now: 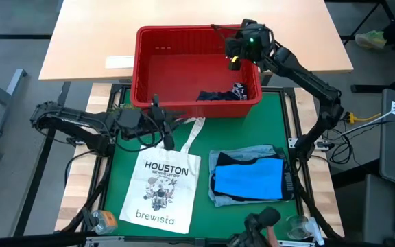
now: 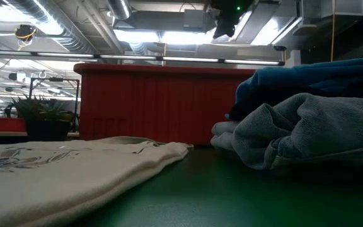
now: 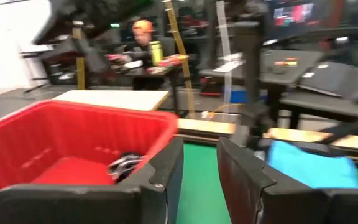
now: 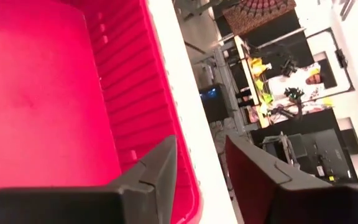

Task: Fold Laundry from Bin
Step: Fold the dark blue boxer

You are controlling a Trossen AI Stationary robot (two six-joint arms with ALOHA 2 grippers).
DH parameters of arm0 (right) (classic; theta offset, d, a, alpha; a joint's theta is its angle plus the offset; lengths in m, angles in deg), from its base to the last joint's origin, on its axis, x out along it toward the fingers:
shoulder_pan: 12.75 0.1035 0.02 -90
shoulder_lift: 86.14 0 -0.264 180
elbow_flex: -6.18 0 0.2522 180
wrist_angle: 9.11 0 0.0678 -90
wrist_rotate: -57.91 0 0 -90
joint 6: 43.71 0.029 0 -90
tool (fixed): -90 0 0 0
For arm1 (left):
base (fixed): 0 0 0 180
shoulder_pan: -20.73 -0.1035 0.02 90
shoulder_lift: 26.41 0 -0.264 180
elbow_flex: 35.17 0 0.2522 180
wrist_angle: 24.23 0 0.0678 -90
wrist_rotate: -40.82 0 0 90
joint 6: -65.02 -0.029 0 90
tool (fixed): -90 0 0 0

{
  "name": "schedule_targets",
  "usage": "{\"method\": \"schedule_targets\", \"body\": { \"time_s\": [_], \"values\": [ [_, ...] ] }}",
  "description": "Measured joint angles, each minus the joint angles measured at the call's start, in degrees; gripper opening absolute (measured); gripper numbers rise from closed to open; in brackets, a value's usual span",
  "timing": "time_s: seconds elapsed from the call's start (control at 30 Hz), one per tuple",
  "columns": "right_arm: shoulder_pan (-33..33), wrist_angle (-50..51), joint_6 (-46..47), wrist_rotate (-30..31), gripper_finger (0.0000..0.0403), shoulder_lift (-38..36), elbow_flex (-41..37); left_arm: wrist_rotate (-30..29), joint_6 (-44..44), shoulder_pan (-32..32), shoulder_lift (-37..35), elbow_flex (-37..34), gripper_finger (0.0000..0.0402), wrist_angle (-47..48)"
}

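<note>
Laundry waiting in the bin (image 1: 149, 68), half hidden by its front wall.
Dark navy garment (image 1: 219, 95) is lying in its near right corner; right gripper (image 1: 234, 60) is hovering above the right rim, jaws apart and empty; left gripper (image 1: 162, 122) is sitting before the front wall, jaws parted, gripping nothing.

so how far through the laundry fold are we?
Done: a bright blue garment lies folded on a light denim one, stacked on the green mat. In hand: nothing; the right gripper hovers over the red bin, fingers apart and empty; the left gripper waits by the bin's near wall. Left: a dark garment lies in the bin.
</note>
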Motion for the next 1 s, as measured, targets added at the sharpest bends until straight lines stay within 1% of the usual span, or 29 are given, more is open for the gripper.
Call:
{"method": "schedule_targets", "body": {
  "time_s": [0.13, 0.3, 0.4, 0.53, 0.6, 0.73, 0.77, 0.8, 0.87, 1.0],
  "values": [
    [-0.7, -0.6, 0.0, -0.4, 0.0173, 1.8, 0.0, -2.5, -0.1, -2.7, -0.1, 0.0, 0.0094, 0.1],
    [-0.7, 0.2, 0.0, 2.3, 0.0229, 5.7, 0.0, -2.9, -0.1, -6.6, -0.1, 0.0, 0.0094, 0.3],
    [-0.6, 0.3, 0.0, 0.7, 0.0246, 8.0, 0.0, -2.8, 1.0, -8.4, -0.1, 0.0, 0.0094, 0.3],
    [-0.8, -0.8, 1.8, -5.4, 0.0246, 11.0, 0.0, -2.3, 1.6, -10.0, -0.1, 0.0, 0.0094, 0.2],
    [-1.6, -1.0, 6.1, -9.3, 0.0239, 12.1, 0.0, -2.3, 3.1, -11.0, 0.1, 0.0, 0.0094, 0.2],
    [-5.1, -2.5, 17.8, -20.9, 0.0224, 13.7, -0.1, -2.3, 8.4, -13.3, 0.1, 0.0, 0.0094, 0.2],
    [-5.9, -3.3, 20.4, -22.8, 0.022, 13.9, -0.1, -2.3, 9.6, -13.9, 0.1, 0.0, 0.0094, 0.2],
    [-6.7, -4.1, 22.4, -24.1, 0.0217, 14.0, -0.1, -2.2, 10.5, -14.5, 0.1, 0.0, 0.0094, 0.3],
    [-7.9, -4.0, 25.5, -24.6, 0.0213, 14.0, -0.1, -1.8, 11.9, -15.7, 0.1, 0.0, 0.0094, 0.3],
    [-9.0, -2.2, 29.5, -25.8, 0.0211, 14.0, -0.1, 1.8, 13.6, -17.8, 0.1, 0.0, 0.0094, 0.3]
  ]
}}
